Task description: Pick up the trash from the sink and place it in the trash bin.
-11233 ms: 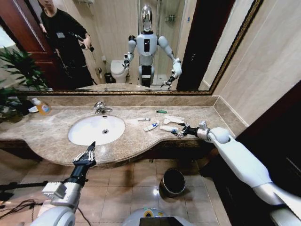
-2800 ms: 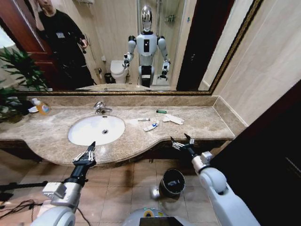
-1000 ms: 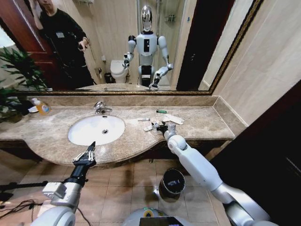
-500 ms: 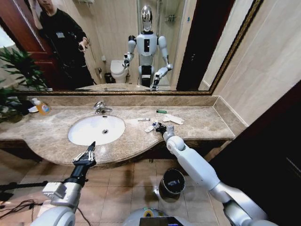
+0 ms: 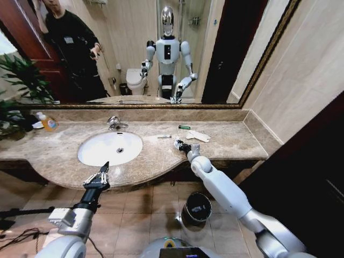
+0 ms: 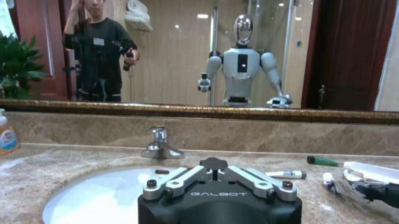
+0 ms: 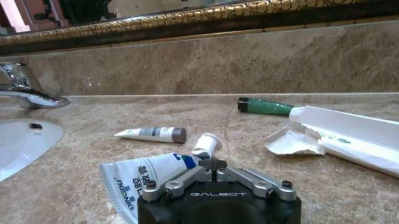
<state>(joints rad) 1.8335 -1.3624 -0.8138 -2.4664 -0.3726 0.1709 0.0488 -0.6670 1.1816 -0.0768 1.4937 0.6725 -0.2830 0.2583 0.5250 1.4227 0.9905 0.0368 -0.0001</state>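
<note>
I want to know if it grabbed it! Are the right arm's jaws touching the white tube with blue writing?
Touching. In the right wrist view the right gripper has its jaws pinched on the white tube near its cap.

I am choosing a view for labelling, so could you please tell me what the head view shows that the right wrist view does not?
Head view adds the trash bin on the floor, the whole sink, and the left gripper parked before it. Right wrist view adds the blue print on the white tube between the right gripper's jaws. Both share the green piece, small grey-capped tube, white wrapper and tap.
</note>
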